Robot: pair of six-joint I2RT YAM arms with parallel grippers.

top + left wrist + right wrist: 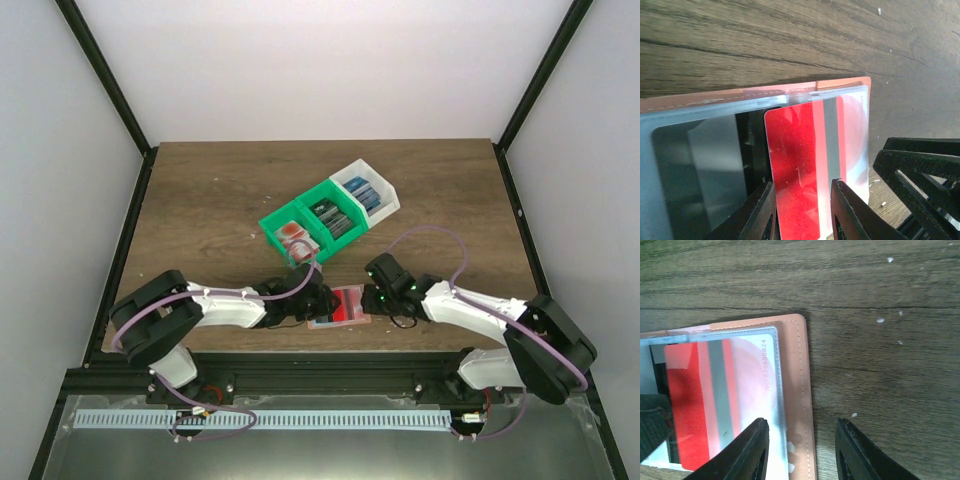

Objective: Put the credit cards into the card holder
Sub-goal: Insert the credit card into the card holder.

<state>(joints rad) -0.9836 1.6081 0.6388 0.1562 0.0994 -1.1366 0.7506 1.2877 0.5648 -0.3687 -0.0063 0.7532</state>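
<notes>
Both jaws part-open over the open card holder (795, 390), which lies near the middle of the near edge of the desk (200, 200).
The left jaws stand narrow, with a red-and-white card (795, 165) lying flat between and under them; whether they press it one cannot tell. Its white part sits under the holder's clear sleeve (771, 355). The right jaws are wider and hold nothing: they straddle the holder's right border, one side over bare desk.
</notes>
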